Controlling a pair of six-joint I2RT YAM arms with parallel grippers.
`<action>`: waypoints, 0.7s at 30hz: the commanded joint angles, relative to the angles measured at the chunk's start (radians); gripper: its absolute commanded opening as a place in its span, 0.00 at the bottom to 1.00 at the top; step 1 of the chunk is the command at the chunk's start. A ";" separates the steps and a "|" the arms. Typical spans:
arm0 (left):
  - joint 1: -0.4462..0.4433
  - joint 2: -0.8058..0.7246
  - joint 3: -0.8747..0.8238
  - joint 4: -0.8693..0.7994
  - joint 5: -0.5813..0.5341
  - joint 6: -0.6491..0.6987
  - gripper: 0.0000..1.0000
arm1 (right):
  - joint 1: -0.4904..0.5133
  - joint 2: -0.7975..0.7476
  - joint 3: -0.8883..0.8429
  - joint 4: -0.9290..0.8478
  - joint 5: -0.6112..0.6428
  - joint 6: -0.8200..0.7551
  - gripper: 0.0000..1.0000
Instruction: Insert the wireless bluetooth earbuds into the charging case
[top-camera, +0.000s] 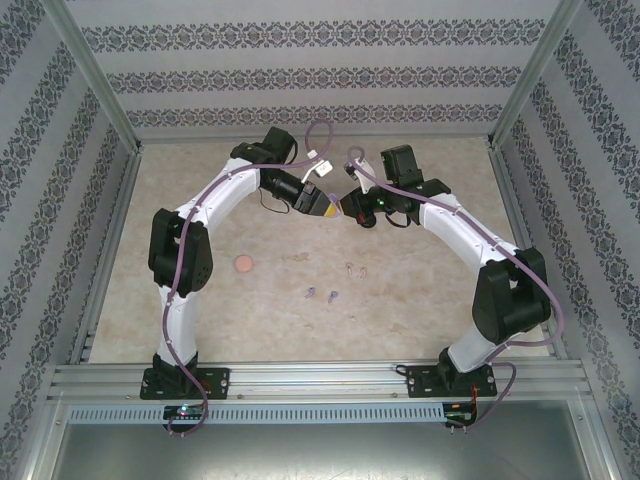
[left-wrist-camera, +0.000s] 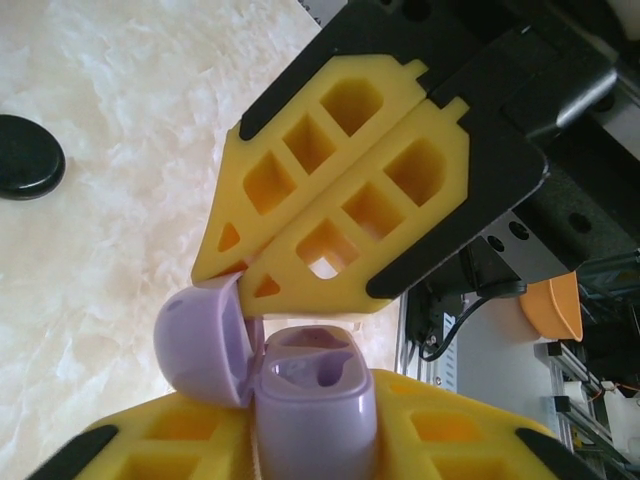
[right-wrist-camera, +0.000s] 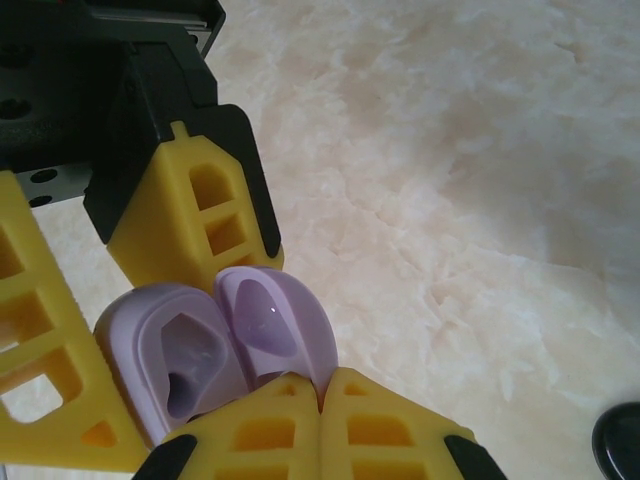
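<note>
so the left pincer (left-wrist-camera: 315, 440) grips the small lilac plastic charging case (right-wrist-camera: 180, 360), lid (left-wrist-camera: 200, 340) flipped open, above the marbled bench (right-wrist-camera: 480, 200); right pincer (right-wrist-camera: 322, 395) is clenched, tips touching that lid.

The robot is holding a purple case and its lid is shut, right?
No. The robot is holding a purple case, but its lid is open, flipped back to the side. The left wrist view shows it.

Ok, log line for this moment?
left gripper: holds purple case | right gripper: shut, tips at open lid | purple earbuds: on table
</note>
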 joint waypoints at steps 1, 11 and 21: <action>-0.001 0.017 0.029 0.022 0.042 0.010 0.20 | 0.009 0.010 0.027 0.000 -0.016 -0.015 0.00; 0.025 -0.030 -0.050 0.155 0.052 -0.065 0.00 | -0.024 -0.077 -0.007 0.065 0.004 0.131 0.50; 0.145 -0.335 -0.429 0.780 -0.073 -0.402 0.00 | 0.002 -0.309 -0.186 0.025 0.107 0.382 0.66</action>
